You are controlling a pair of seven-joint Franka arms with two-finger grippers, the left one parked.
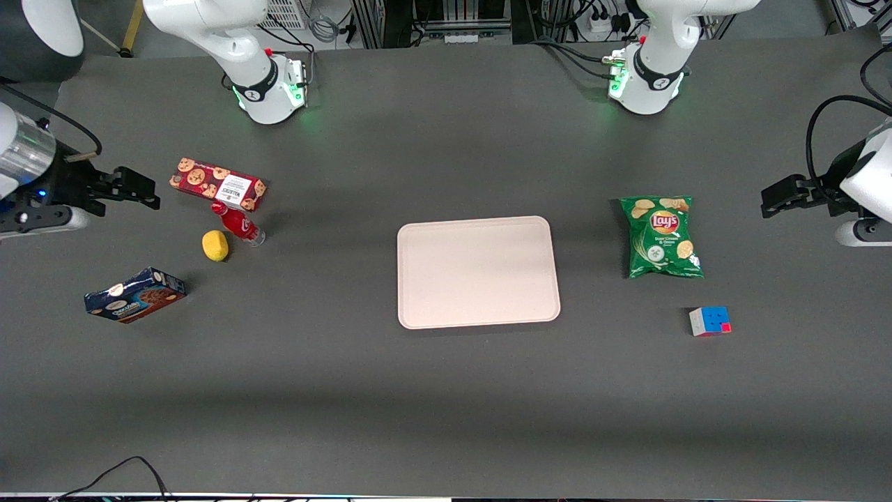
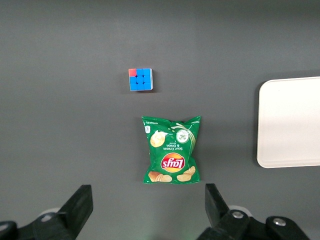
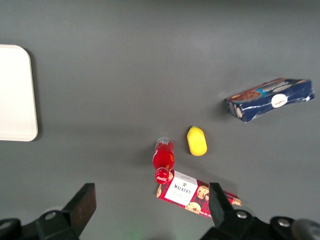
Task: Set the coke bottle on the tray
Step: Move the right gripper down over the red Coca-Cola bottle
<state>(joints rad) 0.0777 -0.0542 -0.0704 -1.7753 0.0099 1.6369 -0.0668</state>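
The coke bottle (image 1: 238,224) is small and red with a red cap. It seems to lie on its side on the dark table, touching the red cookie box (image 1: 218,183) and close beside a lemon (image 1: 215,245). It also shows in the right wrist view (image 3: 163,159). The tray (image 1: 478,272) is pale pinkish-beige and bare, lying flat at the table's middle; its edge shows in the right wrist view (image 3: 15,95). My right gripper (image 1: 143,192) is open and empty, held well above the table toward the working arm's end, apart from the bottle. In its own view the gripper (image 3: 152,190) has its fingers spread wide.
A dark blue box (image 1: 134,295) lies nearer the front camera than the lemon. Toward the parked arm's end lie a green chips bag (image 1: 660,237) and a colour cube (image 1: 710,321). The cookie box (image 3: 197,192) and lemon (image 3: 196,140) flank the bottle.
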